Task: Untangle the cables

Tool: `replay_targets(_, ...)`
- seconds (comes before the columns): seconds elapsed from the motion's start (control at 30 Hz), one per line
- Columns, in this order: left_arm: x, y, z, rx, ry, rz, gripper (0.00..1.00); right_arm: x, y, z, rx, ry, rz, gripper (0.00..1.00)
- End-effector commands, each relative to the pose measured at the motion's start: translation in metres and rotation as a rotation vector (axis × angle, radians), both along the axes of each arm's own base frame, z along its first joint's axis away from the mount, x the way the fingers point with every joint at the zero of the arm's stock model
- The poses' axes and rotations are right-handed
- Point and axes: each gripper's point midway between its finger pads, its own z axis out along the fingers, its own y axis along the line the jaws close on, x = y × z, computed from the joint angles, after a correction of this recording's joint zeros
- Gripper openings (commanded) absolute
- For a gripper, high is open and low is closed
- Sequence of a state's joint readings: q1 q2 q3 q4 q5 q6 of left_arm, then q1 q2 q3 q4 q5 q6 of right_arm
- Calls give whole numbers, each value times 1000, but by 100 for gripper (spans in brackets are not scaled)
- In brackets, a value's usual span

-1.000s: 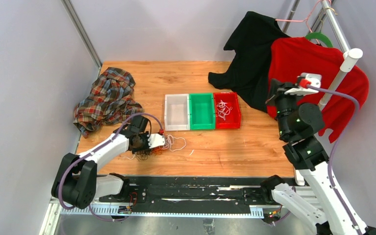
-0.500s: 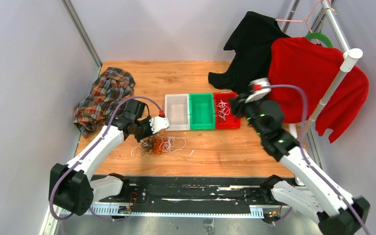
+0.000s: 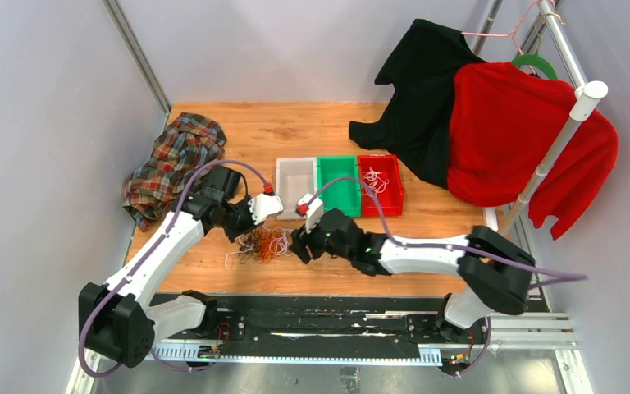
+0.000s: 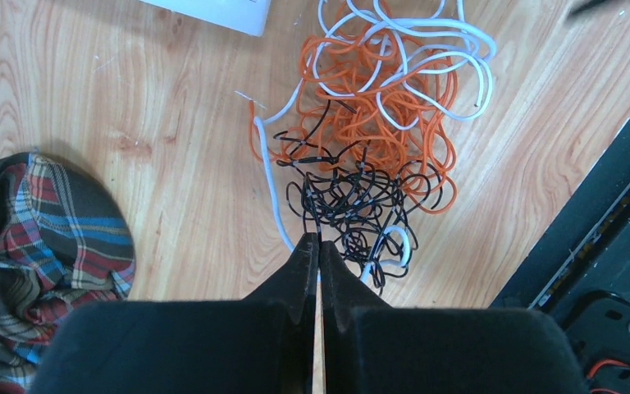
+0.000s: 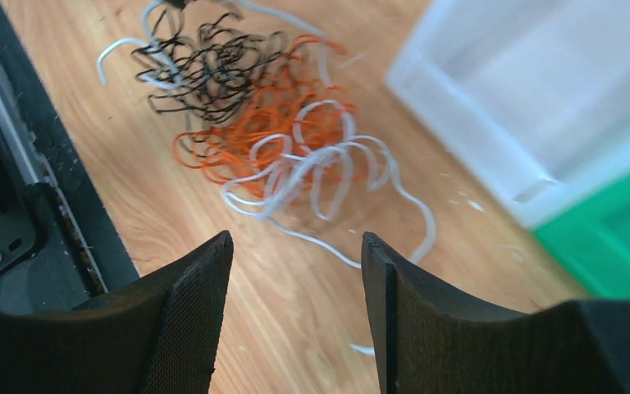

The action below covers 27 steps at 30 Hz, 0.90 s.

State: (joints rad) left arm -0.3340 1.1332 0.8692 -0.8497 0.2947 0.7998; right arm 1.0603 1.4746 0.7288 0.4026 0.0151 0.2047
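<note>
Three colours of thin, glossy, string-like cables [image 4: 369,139], black, orange and white, lie knotted in one loopy heap on the wood-grain table [image 3: 426,238], just in front of the translucent white bin [image 3: 296,187]; black strands bunch on the heap's left side, white loops on its right; the left gripper [image 4: 316,242] points down at the heap's edge, its matte black fingers pressed together on a black strand; the right arm reaches low across the table, the right gripper [image 5: 295,246] just beside the heap, fingers spread apart.

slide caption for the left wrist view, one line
Left gripper pinching a black strand of the tangled cables on the wooden table.
</note>
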Motion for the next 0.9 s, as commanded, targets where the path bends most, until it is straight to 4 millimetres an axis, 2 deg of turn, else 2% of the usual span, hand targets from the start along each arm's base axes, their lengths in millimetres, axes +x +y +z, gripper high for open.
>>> replay_targets(0.0,-2,1,13,-32,-25,37,1,-4,50,14,101,-70,67,58)
replay_targets(0.1,-4,-1,19,-48,-32,43,1,2,58,-6,97,-42,34,49)
replay_targets(0.2,-5,1,20,-41,-33,42,1,8,54,-24,68,-23,-12,31)
replay_targets(0.27,-3,4,18,-21,-38,42,1,7,45,-31,57,-12,-34,22)
replay_targets(0.43,11,20,8,53,-73,77,1,6,14,-33,38,-7,-99,1)
replay_targets(0.77,32,58,-9,237,-169,65,1,18,-85,-26,16,-9,-376,1)
replay_targets(0.87,34,73,-11,301,-198,59,1,21,-121,-23,-3,-21,-488,1)
